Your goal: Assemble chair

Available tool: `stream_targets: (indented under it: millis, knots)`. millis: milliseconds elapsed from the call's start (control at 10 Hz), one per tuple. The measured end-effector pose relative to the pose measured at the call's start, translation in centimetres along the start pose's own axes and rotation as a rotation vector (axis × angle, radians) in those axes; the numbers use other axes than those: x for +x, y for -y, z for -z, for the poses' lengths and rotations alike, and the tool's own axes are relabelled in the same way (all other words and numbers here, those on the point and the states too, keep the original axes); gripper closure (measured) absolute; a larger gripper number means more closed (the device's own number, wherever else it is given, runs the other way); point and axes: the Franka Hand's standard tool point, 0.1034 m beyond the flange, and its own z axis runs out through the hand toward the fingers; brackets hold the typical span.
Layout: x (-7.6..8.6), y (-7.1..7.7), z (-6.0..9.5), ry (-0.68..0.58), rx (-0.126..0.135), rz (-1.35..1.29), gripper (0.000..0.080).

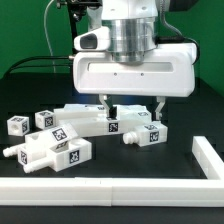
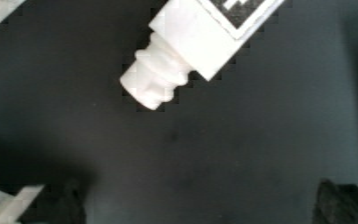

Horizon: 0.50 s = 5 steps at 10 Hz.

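**Gripper wide open above the loose chair parts, holding nothing.**

The gripper [image 1: 132, 108] hangs with its jaws spread and empty; in the wrist view there is only bare black table [image 2: 194, 150] between the dark fingertips [image 2: 30, 203]. Right beneath it lies a short white block [image 1: 140, 133] with black-and-white tags. Toward the exterior view's left are a longer white piece [image 1: 82, 118] and two small tagged cubes [image 1: 17, 124] [image 1: 45, 118]. Nearer the table's front edge lies a blocky piece with a peg end [image 1: 50, 150]. The chair is all separate parts, clustered mid-table. The wrist view catches a white post [image 2: 163, 70] with a stepped, ridged tip, its tag cut off by the frame. Whether neighbouring parts touch is hard to tell. A long low white rail [image 1: 110, 190] runs along the front edge and turns up at the exterior view's right.
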Motion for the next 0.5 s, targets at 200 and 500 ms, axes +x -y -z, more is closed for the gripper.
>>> stream_targets:
  millis: [200, 500]
  knots:
    - [-1.6, 0.0, -0.9, 0.006, 0.021, -0.224, 0.0151]
    - [-3.7, 0.3, -3.3, 0.022, 0.007, -0.245, 0.0151]
